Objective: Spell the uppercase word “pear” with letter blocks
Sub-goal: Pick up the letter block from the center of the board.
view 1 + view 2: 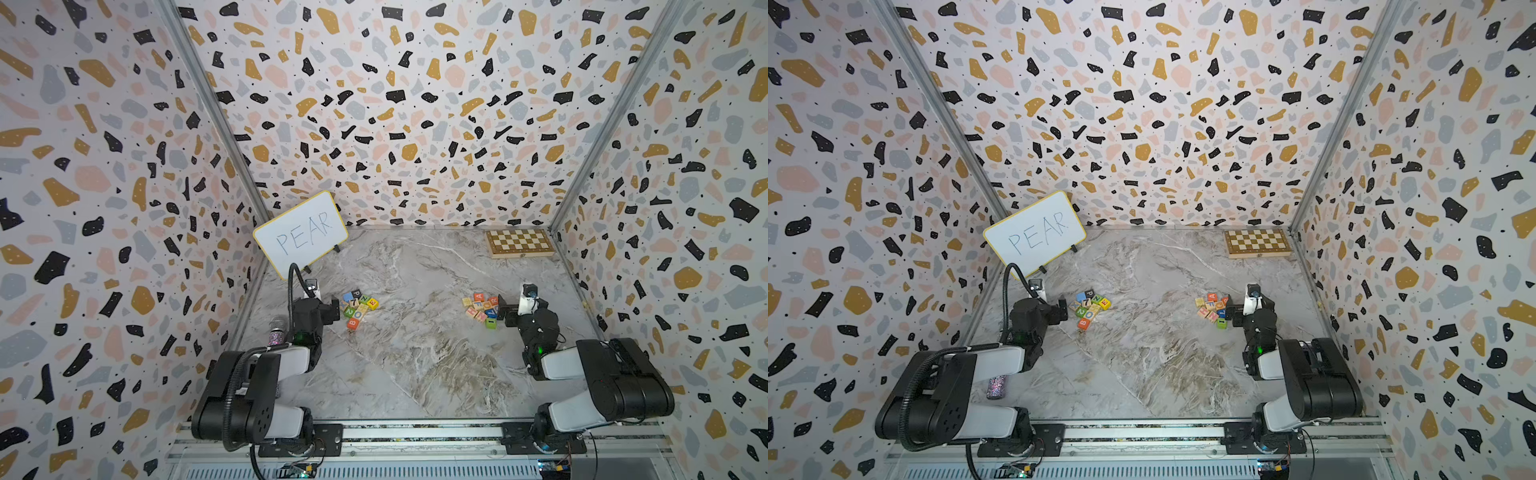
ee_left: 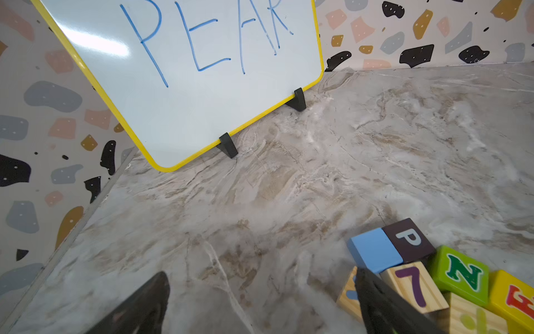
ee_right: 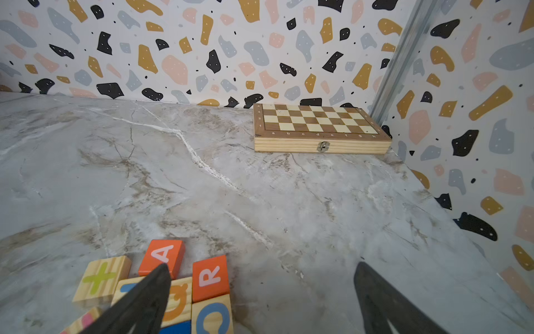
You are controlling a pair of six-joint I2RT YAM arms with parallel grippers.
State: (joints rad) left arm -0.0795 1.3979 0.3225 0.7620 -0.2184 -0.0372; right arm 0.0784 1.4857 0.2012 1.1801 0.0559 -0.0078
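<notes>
At the far left the whiteboard (image 1: pixel 300 232) is showing PEAR, and in front of it the left jaws are hanging spread wide and empty beside the left pile (image 1: pixel 358 309). There the P (image 2: pixel 410 240) is sitting flush against a blue block (image 2: pixel 372 248), with a 7 block (image 2: pixel 413 286) touching both. The E (image 2: pixel 517 300) is lying at the pile's right edge, pressed against a green N (image 2: pixel 462 274). The likely trouble is a finger (image 2: pixel 381 303) landing on a neighbour, dragging two blocks at once or tipping the P onto another face. That finger is already overlapping the wooden blocks in the left wrist view, so a careless descent could be scattering the pile. The middle of the counter (image 1: pixel 415 353) is lying bare and is probably where the word is going. Both arms reaching there together could be clashing, and a block set down turned would be spoiling the reading. Further right, the A (image 3: pixel 163 254) and R (image 3: pixel 210 276) are sitting at the far edge of the right pile (image 1: pixel 482 311). The R is touching an O block (image 3: pixel 213 315), and the A is partly hiding behind a finger of the right jaws, which are likewise gaping and holding nothing. Closing here could be pinching the Q block (image 3: pixel 179 300) instead — or shoving the R away.
</notes>
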